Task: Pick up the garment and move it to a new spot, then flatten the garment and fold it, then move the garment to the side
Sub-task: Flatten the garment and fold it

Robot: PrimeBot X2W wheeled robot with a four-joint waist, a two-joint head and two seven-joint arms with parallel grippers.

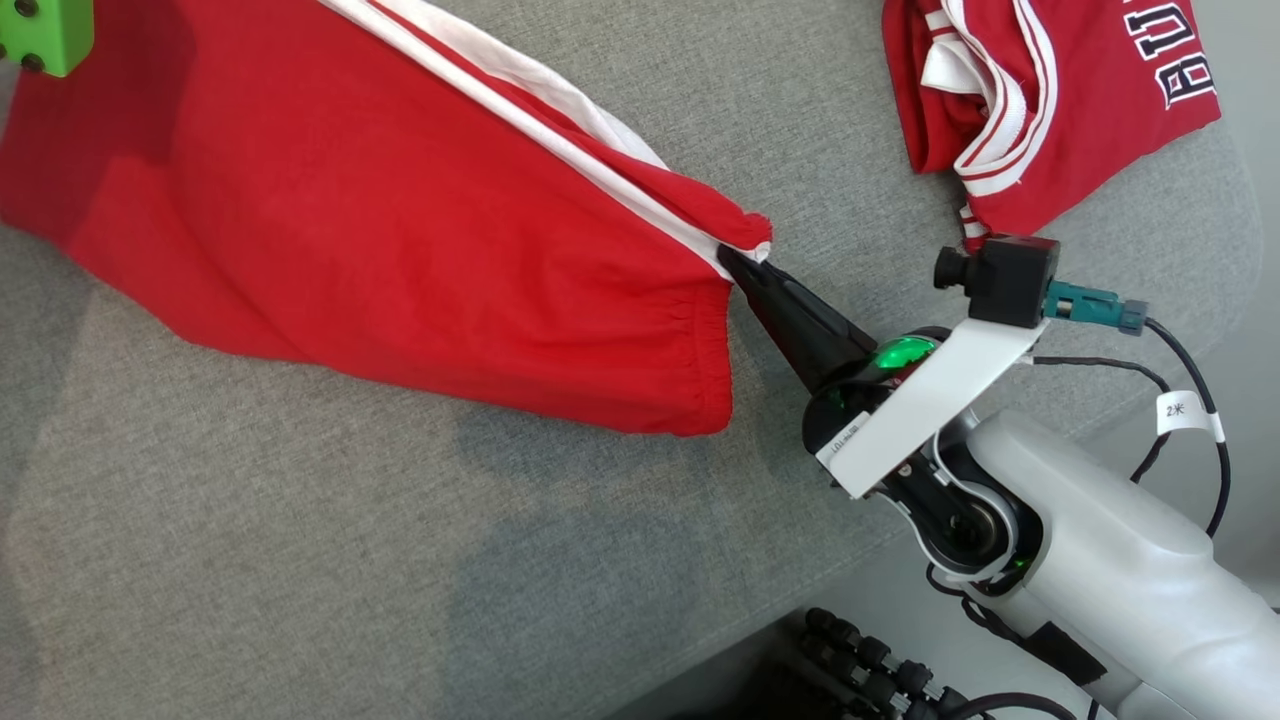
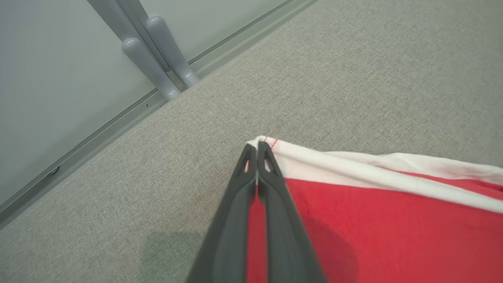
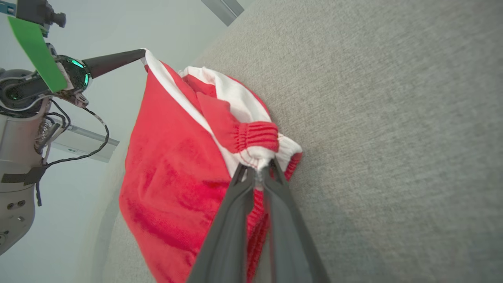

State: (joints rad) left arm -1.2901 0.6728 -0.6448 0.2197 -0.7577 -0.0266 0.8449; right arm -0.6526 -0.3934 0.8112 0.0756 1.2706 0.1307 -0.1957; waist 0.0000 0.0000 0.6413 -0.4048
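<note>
The garment [image 1: 400,220], red shorts with a white side stripe and an elastic waistband, is stretched between both grippers above the grey fabric-covered tabletop [image 1: 300,560]. It spans from the far left corner toward the centre.

Right gripper [image 1: 737,260]: fingers pressed together, pinching the gathered waistband corner where the white stripe ends. In the right wrist view this gripper [image 3: 258,171] clamps the bunched white and red elastic, with the garment [image 3: 169,165] hanging away to the left.

Left gripper [image 2: 257,148]: fingers pressed together on the white-striped corner of the garment [image 2: 393,220], red cloth showing between the finger shanks. In the right wrist view, the left gripper [image 3: 142,52] holds the opposite end, near the left edge of the tabletop.

A shadow lies under the near hem. The cloth appears lifted off the surface there, though contact cannot be confirmed.

A second item, a red jersey [image 1: 1050,110] with white trim and lettering, lies folded at the far right corner, well apart from the garment. A black cable [image 1: 1190,380] with a white tag runs beside the right forearm.
</note>
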